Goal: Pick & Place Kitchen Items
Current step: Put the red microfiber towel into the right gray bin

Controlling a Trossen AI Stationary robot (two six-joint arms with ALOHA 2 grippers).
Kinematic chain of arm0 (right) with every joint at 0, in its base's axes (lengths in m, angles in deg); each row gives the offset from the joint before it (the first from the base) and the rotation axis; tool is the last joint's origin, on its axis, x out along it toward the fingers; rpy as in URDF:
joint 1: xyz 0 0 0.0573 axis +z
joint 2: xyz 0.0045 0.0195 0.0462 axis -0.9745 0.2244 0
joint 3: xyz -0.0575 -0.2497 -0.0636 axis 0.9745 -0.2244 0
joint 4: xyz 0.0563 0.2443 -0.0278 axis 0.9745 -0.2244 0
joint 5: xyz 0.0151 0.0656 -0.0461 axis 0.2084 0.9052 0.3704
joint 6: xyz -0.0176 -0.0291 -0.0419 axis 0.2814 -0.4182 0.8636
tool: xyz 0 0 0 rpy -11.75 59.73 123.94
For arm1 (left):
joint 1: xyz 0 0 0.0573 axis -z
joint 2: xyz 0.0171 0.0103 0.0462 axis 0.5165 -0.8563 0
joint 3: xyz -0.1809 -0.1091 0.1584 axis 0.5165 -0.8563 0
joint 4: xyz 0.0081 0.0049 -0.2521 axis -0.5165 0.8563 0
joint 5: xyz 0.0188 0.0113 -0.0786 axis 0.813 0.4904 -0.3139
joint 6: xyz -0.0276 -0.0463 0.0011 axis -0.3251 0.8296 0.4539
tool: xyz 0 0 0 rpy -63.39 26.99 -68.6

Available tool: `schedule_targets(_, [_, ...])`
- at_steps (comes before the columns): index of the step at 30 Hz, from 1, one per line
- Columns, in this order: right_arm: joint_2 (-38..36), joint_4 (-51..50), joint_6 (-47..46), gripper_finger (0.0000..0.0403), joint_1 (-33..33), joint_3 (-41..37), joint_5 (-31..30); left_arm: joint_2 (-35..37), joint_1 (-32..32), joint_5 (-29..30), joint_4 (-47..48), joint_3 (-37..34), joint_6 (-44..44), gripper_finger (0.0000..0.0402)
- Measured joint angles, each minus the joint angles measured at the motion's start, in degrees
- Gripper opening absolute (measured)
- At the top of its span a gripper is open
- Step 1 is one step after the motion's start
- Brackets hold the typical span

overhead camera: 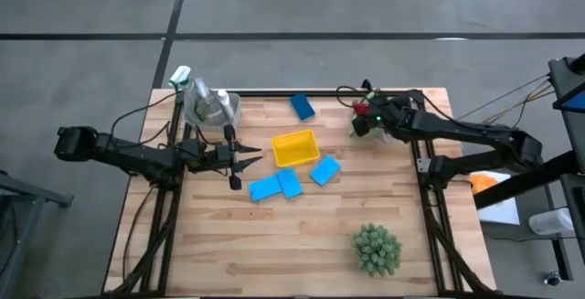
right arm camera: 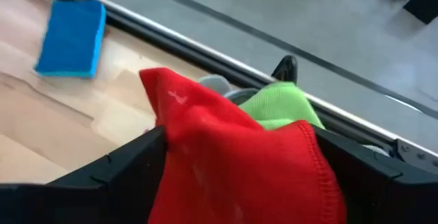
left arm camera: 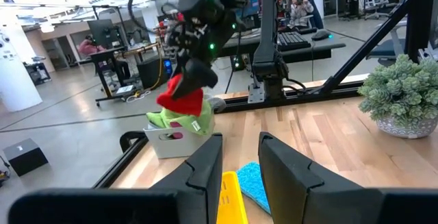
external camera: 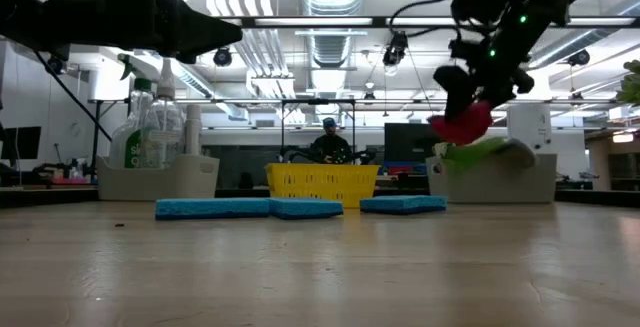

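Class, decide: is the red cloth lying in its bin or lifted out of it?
Lifted out. The right gripper is shut on the red cloth, holding it in the air above the white bin, where the green cloth lies.

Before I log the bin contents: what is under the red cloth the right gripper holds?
A green cloth lies directly below the red cloth, in the white bin. The right gripper and red cloth hide whatever lies deeper.
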Motion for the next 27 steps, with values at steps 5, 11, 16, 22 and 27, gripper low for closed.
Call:
schedule_targets(5, [-4.24, -2.78, -0.3, 0.0331, 0.24, -0.04, -0.04, 0.0, 0.0, 0.0, 0.0, 0.0, 0.0, 0.0097])
schedule_targets(11, [-6.41, -6.76, -0.81, 0.0331, 0.25, -0.09, -0.2, 0.0, 0.02, 0.0, 0.0, 0.0, 0.03, 0.0096])
schedule_targets(16, [-8.32, -6.23, -0.67, 0.0331, 0.76, 0.28, 1.65, 0.0, 0.04, 0.0, 0.0, 0.0, 0.04, 0.0096])
schedule_targets(22, [-9.04, -9.29, 0.35, 0.0331, 0.65, 1.53, 3.57, 0.0, 0.04, 0.0, 0.0, 0.0, 0.07, 0.0097])
schedule_targets(27, [-8.13, -17.46, -1.23, 0.0331, 0.9, 4.85, -2.17, 0.0, 0.04, 0.0, 0.0, 0.0, 0.28, 0.0097])
